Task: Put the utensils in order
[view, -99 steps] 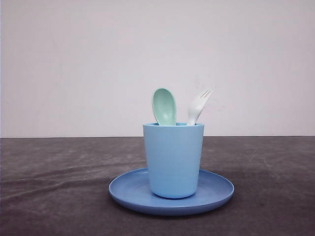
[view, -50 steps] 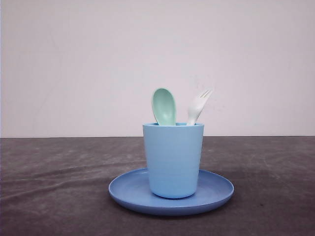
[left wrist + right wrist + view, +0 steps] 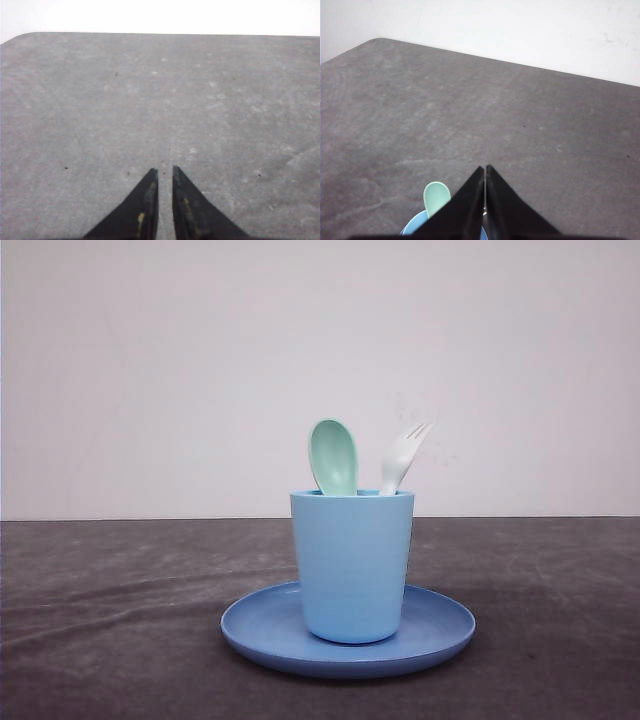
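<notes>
Two utensils are standing in the light blue cup (image 3: 352, 565), which is sitting on the round blue plate (image 3: 260, 625) in the middle of the dark grey worktop (image 3: 100, 600). Going from left to right in the front view, the mint-green spoon (image 3: 334, 456) is poking up bowl-first on the left side of the cup, and the white fork (image 3: 402, 457) is leaning out to the right beside it, tines up, the two apart from each other.

Over bare worktop, the left claw (image 3: 164, 172) is hovering with its fingers nearly together, a thin slit between the tips and nothing held. The right claw (image 3: 485, 170) is hanging above the cup with its fingers pressed together and empty; the spoon's bowl is peeking out just to one side of it in the right wrist view.

Judging by how things are lying, the task is looking either finished, with both utensils already gathered in the cup, or not yet begun if they are meant to go elsewhere; the pictures are not settling which.
</notes>
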Controlling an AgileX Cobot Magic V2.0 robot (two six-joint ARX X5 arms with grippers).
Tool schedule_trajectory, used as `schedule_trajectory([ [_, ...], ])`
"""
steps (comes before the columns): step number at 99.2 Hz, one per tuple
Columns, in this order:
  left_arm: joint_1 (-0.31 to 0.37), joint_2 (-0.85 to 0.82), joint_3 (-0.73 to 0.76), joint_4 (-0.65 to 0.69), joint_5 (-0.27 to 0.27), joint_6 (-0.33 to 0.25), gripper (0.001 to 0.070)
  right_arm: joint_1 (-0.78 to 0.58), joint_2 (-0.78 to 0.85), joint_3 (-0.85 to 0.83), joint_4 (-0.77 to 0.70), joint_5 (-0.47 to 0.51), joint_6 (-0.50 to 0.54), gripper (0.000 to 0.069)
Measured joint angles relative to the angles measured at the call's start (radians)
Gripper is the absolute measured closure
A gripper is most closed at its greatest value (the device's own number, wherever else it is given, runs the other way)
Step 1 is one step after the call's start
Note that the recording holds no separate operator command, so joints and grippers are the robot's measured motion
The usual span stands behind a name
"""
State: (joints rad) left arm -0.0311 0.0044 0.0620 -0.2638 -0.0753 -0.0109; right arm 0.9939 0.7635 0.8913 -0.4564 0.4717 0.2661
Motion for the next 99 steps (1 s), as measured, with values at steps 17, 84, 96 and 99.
schedule_trajectory([
  [17,0.000,0.000,0.000,0.000,0.000,0.000,0.0683,0.000,0.000,0.000,0.000,0.000,0.000,0.0687],
  [84,0.000,0.000,-0.001,0.002,0.000,0.000,0.0683,-0.071,0.000,0.000,0.020,0.021,-0.069,0.0687],
  [96,0.000,0.000,-0.001,0.002,0.000,0.000,0.0683,-0.205,0.000,-0.001,0.058,-0.026,-0.102,0.0687],
  [99,0.000,0.000,-0.001,0.002,0.000,0.000,0.0683,-0.245,-0.001,-0.004,0.061,-0.054,-0.106,0.0687],
])
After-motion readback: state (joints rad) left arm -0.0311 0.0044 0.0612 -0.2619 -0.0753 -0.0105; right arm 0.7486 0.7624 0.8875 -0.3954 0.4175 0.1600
